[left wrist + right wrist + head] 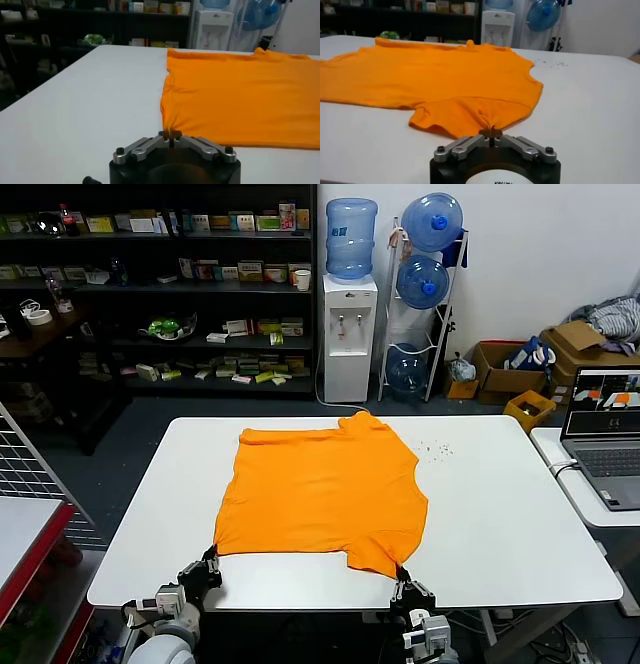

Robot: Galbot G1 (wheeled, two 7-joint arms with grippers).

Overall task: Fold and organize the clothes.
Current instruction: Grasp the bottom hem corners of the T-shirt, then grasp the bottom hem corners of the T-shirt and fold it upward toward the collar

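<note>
At the table's [520, 514] near edge, the left gripper [213, 557] and right gripper [402, 576] each pinched the orange T-shirt's [325, 489] near corners.

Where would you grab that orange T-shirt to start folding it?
At the near edge's two corners, from the robot's side. The orange T-shirt lies flat with those corners at the table's front, and the left gripper and right gripper are each shut on one.
</note>
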